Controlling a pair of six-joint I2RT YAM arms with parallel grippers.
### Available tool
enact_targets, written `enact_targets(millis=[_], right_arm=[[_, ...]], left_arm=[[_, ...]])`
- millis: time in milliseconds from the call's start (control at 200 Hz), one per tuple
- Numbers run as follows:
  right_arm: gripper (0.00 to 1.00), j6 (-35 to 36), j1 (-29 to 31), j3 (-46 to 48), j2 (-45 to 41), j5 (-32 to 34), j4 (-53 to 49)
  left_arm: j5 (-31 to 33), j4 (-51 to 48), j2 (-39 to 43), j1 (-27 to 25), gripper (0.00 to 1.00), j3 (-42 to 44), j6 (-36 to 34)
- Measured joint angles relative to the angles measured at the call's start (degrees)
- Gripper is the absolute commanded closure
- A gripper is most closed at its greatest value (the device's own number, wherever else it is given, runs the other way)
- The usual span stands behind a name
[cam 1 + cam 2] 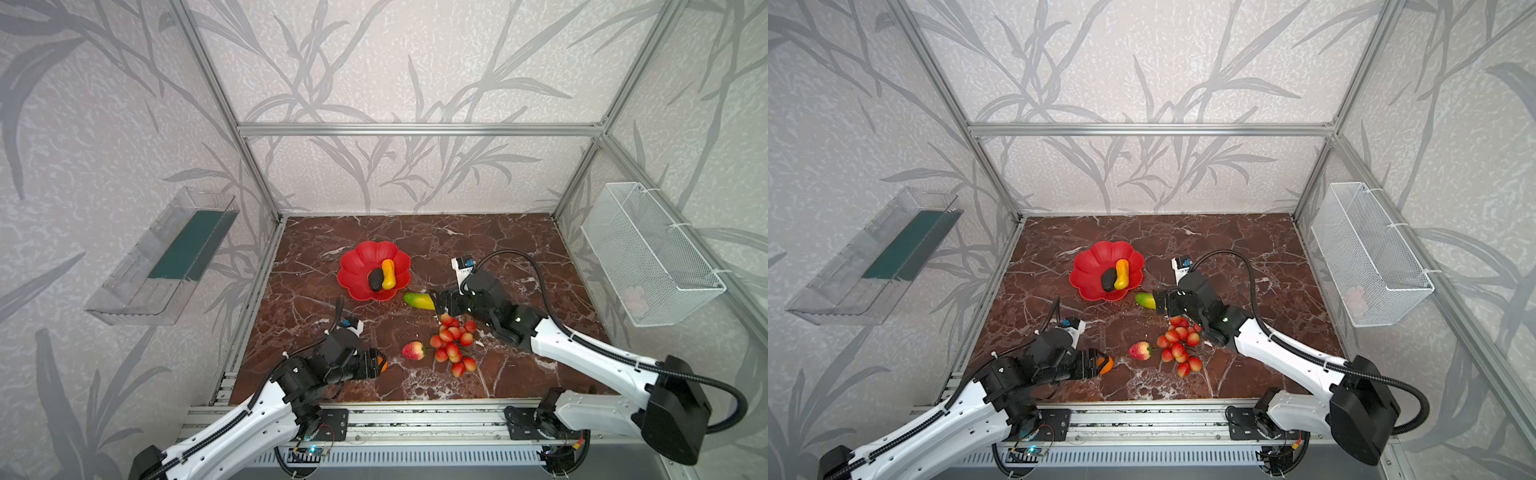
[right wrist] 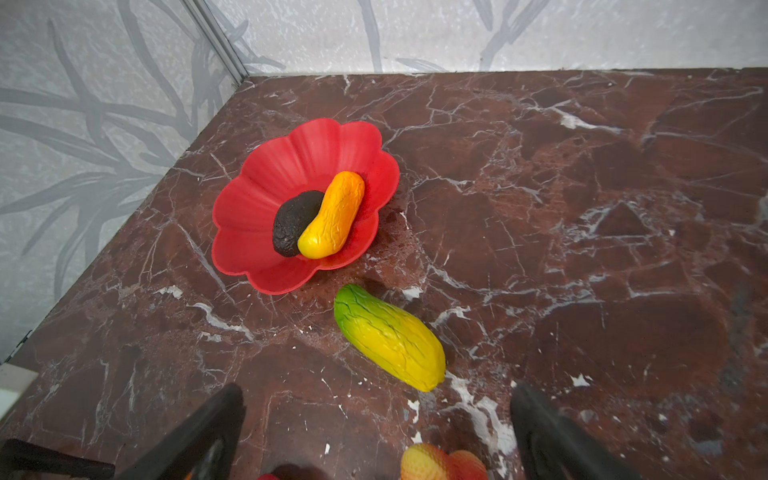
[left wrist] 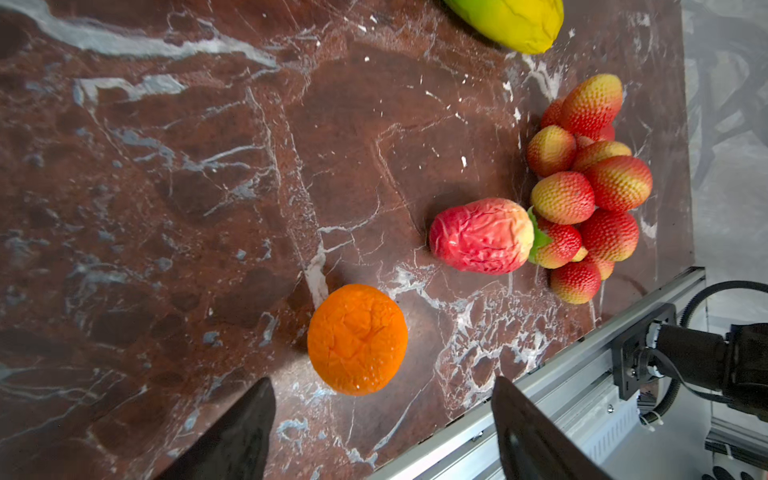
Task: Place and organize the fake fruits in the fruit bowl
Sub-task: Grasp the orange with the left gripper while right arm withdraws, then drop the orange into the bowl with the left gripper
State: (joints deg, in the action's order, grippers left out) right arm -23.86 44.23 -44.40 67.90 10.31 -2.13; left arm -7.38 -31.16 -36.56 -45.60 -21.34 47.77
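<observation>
Left gripper (image 3: 382, 379) is open, holding nothing. Its fingertips flank the near edge of the tangerine (image 3: 357, 338) without touching it. Right gripper (image 2: 376, 386) is wide open and empty, with the mango (image 2: 388, 336) just beyond its tips.

Layout:
- The fruit bowl (image 2: 249, 216) sits far-left of the table's middle.
- The avocado (image 2: 293, 224) and the yellow-orange gourd-like fruit (image 2: 332, 216) are already in it, touching side by side.
- The mango lies on the marble table (image 1: 478, 249), just near-right of the bowl rim.
- The tangerine is near-left, and the peach (image 3: 482, 235) is right of it.
- The berry bunch (image 3: 590, 195) is beside the peach on its right; contact unclear.

Handling, my read:
- Most of the fruits have wrinkled skins, so they are probably light, hollow and a bit squashy. They shouldn't be slippery, and a gentle squeeze should do.
- Tangerine: grip across its widest part. It is round, so it may roll if nudged off-centre.
- Mango: grip across the short axis at mid-length. It lies diagonal to the jaws, so the wrist likely needs a turn.
- Bunch: likely floppy; take it at the dense middle.

Views:
- The left wrist view shows clear gaps between the fingers and the tangerine. In both top views the gripper body hides most of that fruit (image 1: 383, 365).
- The right wrist view shows the free space on the bowl's left side; the left wrist view has no bowl at all.
- Only the top views show both arms together.
</observation>
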Motion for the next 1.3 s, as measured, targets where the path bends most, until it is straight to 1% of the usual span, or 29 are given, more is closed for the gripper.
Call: enact_targets(millis=[120, 270, 310, 370, 555, 640, 775, 1000, 1075, 1140, 1205, 1300], right_arm=[[0.01, -0.42, 0.0, 2.01, -3.13, 0.94, -0.24], [0.01, -1.2, 0.0, 3.89, -4.61, 1.31, -1.22], [0.01, -1.4, 0.0, 4.42, -4.96, 1.33, -1.29], [0.01, -1.62, 0.0, 5.14, -5.6, 1.46, -1.55], [0.01, -2.08, 0.0, 6.67, -7.23, 1.88, -2.64], [0.01, -2.14, 0.0, 7.02, -7.87, 2.21, -2.8], [0.01, -2.23, 0.0, 7.17, -8.48, 2.51, -2.91], [0.01, -2.25, 0.0, 8.11, -10.03, 2.8, -3.34], [0.01, -2.25, 0.0, 8.28, -10.73, 2.91, -3.76], [0.01, -2.25, 0.0, 8.44, -11.37, 2.99, -4.02], [0.01, -2.23, 0.0, 8.61, -12.0, 2.99, -4.48], [0.01, -2.23, 0.0, 8.61, -12.61, 2.89, -5.68]], left_arm=[[0.79, 2.82, -4.66, -1.77, 0.17, 0.15, 0.26], [1.53, 6.45, -9.88, -2.67, 0.17, 0.33, 0.35], [1.57, 7.56, -11.06, -2.75, 0.18, 0.5, 0.35], [1.66, 8.92, -12.55, -2.8, 0.22, 0.7, 0.42], [1.88, 11.41, -15.98, -3.02, 0.39, 1.05, 0.5], [2.34, 11.85, -16.31, -3.04, 0.46, 1.09, 0.74], [3.37, 12.81, -15.67, -3.04, 0.53, 1.77, 1.11], [7.34, 11.54, -8.61, -2.78, 0.54, 2.49, 0.81], [9.03, 9.81, -6.47, -1.7, 0.54, 0.59, -0.5], [9.86, 9.07, -5.99, 0.72, 0.54, -2.32, -2.47], [9.88, 8.94, -7.21, 4.87, 0.54, -6.01, -5.18], [9.51, 10.14, -11.78, 12.15, 0.54, -11.61, -9.18]])
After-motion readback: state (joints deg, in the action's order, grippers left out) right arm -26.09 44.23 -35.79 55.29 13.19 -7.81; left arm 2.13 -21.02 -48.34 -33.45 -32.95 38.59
